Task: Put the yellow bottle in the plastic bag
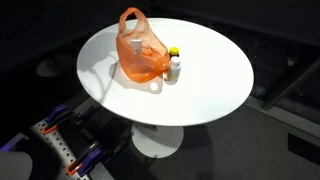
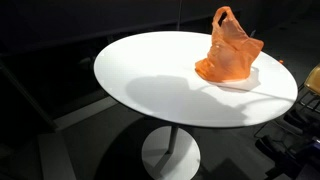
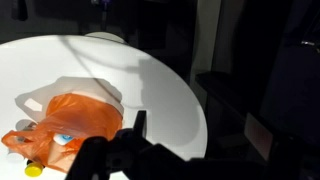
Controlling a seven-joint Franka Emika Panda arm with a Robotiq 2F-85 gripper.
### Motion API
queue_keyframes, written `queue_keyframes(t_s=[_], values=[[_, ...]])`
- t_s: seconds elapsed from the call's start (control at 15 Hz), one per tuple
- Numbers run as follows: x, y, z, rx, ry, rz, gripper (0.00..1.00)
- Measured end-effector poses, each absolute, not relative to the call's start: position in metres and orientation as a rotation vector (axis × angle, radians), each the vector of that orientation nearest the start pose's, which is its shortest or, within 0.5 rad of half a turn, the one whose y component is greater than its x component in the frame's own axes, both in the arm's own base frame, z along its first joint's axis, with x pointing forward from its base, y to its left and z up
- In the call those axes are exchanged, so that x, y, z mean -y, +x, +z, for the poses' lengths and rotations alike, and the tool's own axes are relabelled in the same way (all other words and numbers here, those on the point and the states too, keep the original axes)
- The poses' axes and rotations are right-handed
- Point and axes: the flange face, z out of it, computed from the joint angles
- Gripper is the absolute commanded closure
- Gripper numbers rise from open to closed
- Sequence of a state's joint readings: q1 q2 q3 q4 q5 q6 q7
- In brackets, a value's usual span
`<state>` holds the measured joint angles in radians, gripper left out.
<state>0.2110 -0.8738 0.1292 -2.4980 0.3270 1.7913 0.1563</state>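
A small dark bottle with a yellow cap (image 1: pixel 175 66) stands upright on the round white table (image 1: pixel 210 90), touching the right side of the orange plastic bag (image 1: pixel 141 52). In the wrist view the bag (image 3: pixel 75 122) lies at the lower left, with the yellow cap (image 3: pixel 33 170) just showing at its lower edge. In an exterior view the bag (image 2: pixel 230 52) hides the bottle. My gripper (image 3: pixel 165 128) appears only in the wrist view. It hovers above the table to the right of the bag, open and empty, with both dark fingers visible.
The table (image 2: pixel 160 80) stands on a single white pedestal (image 1: pixel 158 140) on a dark floor. Clamps with orange and blue handles (image 1: pixel 60 150) sit low beside the table. Dark furniture surrounds the table (image 3: pixel 250 90).
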Motion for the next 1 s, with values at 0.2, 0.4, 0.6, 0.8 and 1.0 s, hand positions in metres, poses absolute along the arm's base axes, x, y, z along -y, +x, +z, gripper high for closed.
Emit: queue_keyframes(t_s=[0.2,0.4,0.6,0.8,1.0], values=[[-0.137,0.276,0.57,0.145,-2.877,-0.161,0.0],[-0.137,0.276,0.57,0.145,-2.878,-0.161,0.0],[-0.131,0.28,0.569,0.115,-2.884,-0.159,0.0],[-0.112,0.294,0.568,0.028,-2.898,-0.167,0.0],[-0.084,0.317,0.559,-0.089,-2.92,-0.178,0.0]])
